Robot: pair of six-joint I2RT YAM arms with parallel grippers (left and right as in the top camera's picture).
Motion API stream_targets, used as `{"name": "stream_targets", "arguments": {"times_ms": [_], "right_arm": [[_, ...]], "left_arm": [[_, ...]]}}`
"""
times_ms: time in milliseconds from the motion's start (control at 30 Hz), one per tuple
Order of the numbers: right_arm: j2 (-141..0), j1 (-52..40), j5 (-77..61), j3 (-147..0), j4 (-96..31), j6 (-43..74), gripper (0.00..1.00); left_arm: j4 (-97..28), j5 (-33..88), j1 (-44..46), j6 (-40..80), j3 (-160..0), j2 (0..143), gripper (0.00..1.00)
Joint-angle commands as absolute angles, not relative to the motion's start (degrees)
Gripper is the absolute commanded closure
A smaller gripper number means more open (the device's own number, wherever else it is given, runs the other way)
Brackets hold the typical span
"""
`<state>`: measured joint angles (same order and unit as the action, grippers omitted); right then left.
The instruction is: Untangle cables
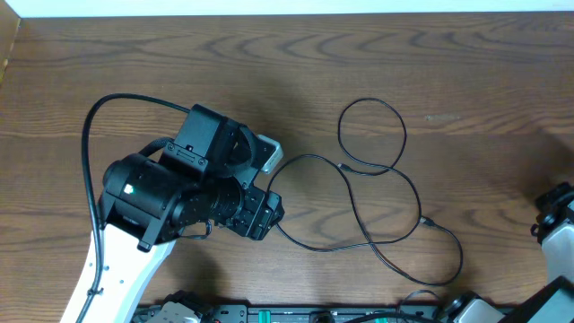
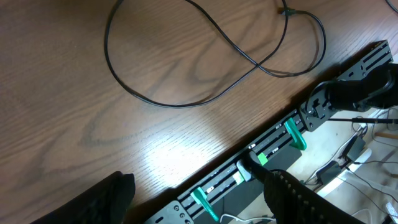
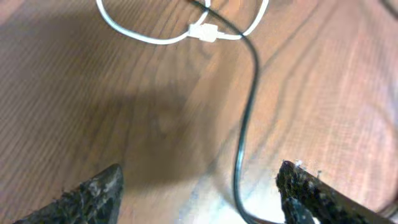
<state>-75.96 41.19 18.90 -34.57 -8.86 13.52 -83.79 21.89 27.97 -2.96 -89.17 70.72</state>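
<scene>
Overhead view: the left arm (image 1: 170, 202) stands just left of the black cable (image 1: 420, 211), its black wrist over the wooden counter (image 1: 269, 54). The black cable lies loose on the counter, with one round loop at its far end and longer curves crossing each other nearer the front edge. The right arm (image 1: 556, 229) sits well to the right of the black cable, at the frame edge.

Left wrist view: the left end effector (image 2: 199, 180) is open. Its fingers (image 2: 106, 199) stand wide apart with counter and part of a rail between them, and the black cable curves across the counter beyond them. A rail (image 2: 273, 140) with green clamps (image 2: 295, 134) runs along the counter edge, on the near side of the black cable.

Right wrist view: the right end effector (image 3: 200, 171) is open, with its fingers spread wide. The black cable (image 3: 249, 93) runs between them and is not gripped. A white cable (image 3: 137, 34) with a small white plug (image 3: 203, 31) crosses the black cable at its far end.
</scene>
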Motion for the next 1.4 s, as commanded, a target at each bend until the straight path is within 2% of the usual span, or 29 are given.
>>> {"name": "stream_targets", "arguments": {"times_ms": [0,100,233,433,733,800,867,1067,1367], "right_arm": [[-74.96,41.54,23.14,-35.51,-12.69,16.05,0.21],[-75.64,42.85,23.75,-34.63,-15.25,20.93,0.16],[-76.20,44.64,23.31,-33.87,-15.14,21.23,0.14],[-77.43,47.99,21.08,-33.87,-11.27,21.19,0.19],[-85.76,49.19,12.75,-33.87,-5.52,20.51,0.20],[-86.61,49.19,11.31,-33.87,-4.32,20.51,0.25],[-87.07,49.19,9.50,-33.87,-3.16,20.49,0.39],[-87.31,49.19,2.55,-33.95,-0.27,19.22,0.98],[-85.43,49.19,-3.20,-36.25,0.89,19.25,0.99]], "left_arm": [[-83.96,21.34,27.99,-2.92,-88.66,70.72,0.27],[-84.01,21.32,27.99,-2.92,-88.29,70.74,0.28],[-84.84,21.32,27.99,-2.92,-88.29,70.72,0.28],[-85.27,21.34,27.99,-2.92,-88.29,70.72,0.28],[-85.23,21.34,27.99,-2.90,-88.29,70.72,0.28],[-85.23,21.34,27.99,-2.90,-88.29,70.72,0.28],[-85.23,21.34,27.99,-2.90,-88.29,70.72,0.28],[-85.25,21.34,27.99,-2.90,-88.29,70.72,0.28],[-85.23,21.34,27.99,-2.90,-88.29,70.72,0.28]]}}
